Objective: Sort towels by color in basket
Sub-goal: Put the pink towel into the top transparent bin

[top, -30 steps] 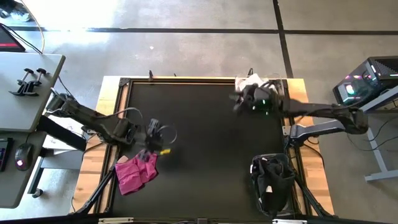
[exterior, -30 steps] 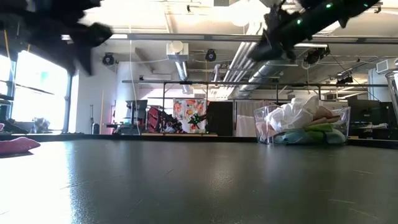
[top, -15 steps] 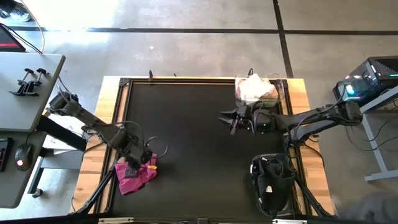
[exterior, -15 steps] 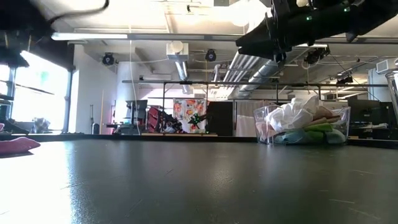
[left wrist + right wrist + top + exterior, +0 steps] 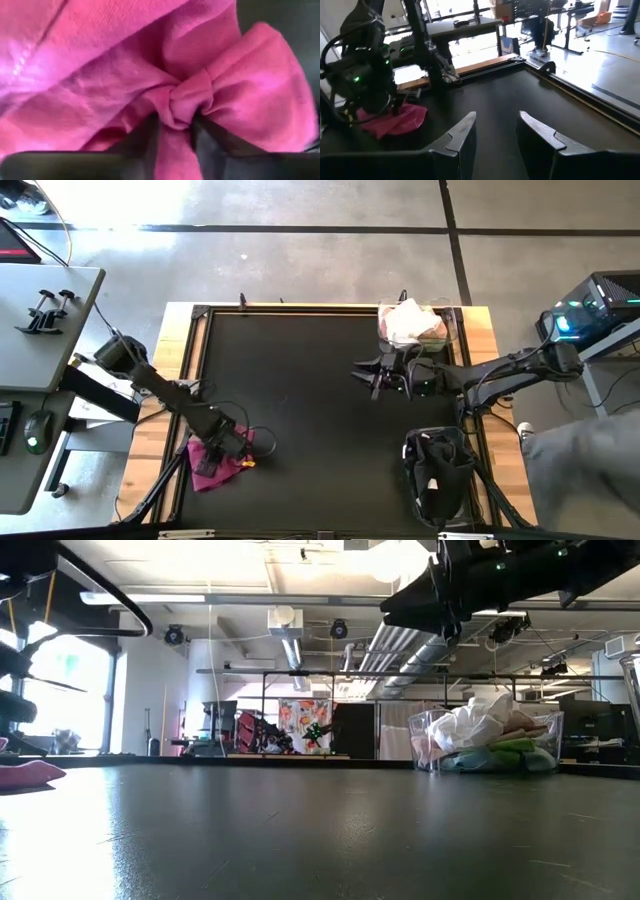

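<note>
Left wrist view shows the magenta towel [image 5: 150,85] pinched in a small fold by the left gripper [image 5: 175,132], at the table's [image 5: 320,410] near-left corner. Only this ridge is caught (it may slip when lifted). The right gripper [image 5: 372,376] hovers open beside the clear basket [image 5: 450,330].

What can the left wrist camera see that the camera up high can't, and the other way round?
Only the left wrist view shows the left gripper pinching a bunched fold of the magenta towel between its fingers. Only the high view shows the whole table, the clear basket of towels at its far edge, the black basket and the right gripper hanging empty. Both show the magenta towel under the left gripper.
</note>
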Controlling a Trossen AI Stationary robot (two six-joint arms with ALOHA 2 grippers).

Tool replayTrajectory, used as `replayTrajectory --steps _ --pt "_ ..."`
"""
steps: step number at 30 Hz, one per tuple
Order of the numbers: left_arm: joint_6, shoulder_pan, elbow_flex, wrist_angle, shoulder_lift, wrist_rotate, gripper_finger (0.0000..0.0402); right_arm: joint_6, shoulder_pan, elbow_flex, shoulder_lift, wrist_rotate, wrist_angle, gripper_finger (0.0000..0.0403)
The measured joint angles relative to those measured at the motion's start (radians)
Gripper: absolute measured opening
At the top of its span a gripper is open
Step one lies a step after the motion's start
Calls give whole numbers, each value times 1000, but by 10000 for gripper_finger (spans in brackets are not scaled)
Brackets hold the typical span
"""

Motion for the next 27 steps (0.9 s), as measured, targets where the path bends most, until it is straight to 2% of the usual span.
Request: replayTrajectory --steps 3,5,6,8,10,13,16,20,27 --pt "90 17 6 -4 41 -47 43 -20 0 0 0 -57 -34 129" --pt "143 35 23 3 48 -130 13 -47 3 0 0 -117 -68 129" --pt "167 49 36 20 48 -203 10 -54 7 0 0 -142 -82 129" --pt "219 73 68 63 44 -425 14 -83 23 0 0 -176 -105 129" --pt "278 92 92 85 39 -597 12 -125 48 0 7 -182 -126 129" --pt "398 123 122 231 7 -750 4 -171 82 0 48 -184 -115 129" --pt "507 177 115 384 -7 -806 3 -177 96 0 130 -186 -39 129" --pt "597 239 119 594 -12 -787 1 -157 95 11 261 -188 78 139" --pt "658 334 88 765 -8 -773 1 -190 70 169 502 -207 97 215"
